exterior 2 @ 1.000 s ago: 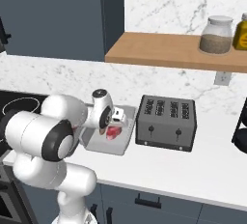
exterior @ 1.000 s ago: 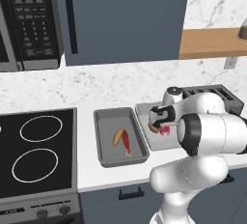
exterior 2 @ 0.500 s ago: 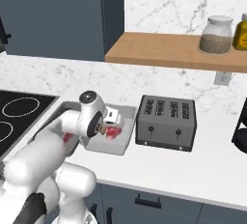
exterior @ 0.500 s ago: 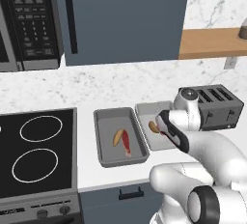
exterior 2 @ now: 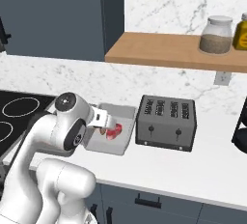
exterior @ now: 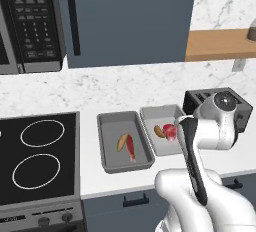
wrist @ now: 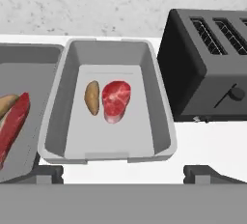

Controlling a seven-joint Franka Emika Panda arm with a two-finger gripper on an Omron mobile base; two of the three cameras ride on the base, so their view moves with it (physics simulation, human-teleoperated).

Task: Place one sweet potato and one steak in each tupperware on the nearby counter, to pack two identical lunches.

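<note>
Light tray: the lighter grey tupperware [wrist: 108, 153] stands on the white desk [exterior: 95, 183], with its right rim just beside the toaster [wrist: 207, 68], a thin strip of desk between them.
Light tray contents: one sweet potato [wrist: 91, 97] and one steak [wrist: 116, 100] lie side by side on its floor, close together, and flat room stays free around them.
Dark tray: the darker grey tupperware [exterior: 125, 163] is at the left, its rim almost touching the light one; it holds a second sweet potato [exterior: 122, 141] and a second steak [exterior: 130, 148], which overlap.
Stove: the black cooktop [exterior: 37, 153] borders the desk at the far left.
Free desk: a bare strip runs along the near edge before both trays.
Fingers: the fingers [wrist: 201, 172] stand wide apart and grip nothing, their tips over the near desk strip.
Arm: it is bent over the near right part of the light tray, hand above the desk.
</note>
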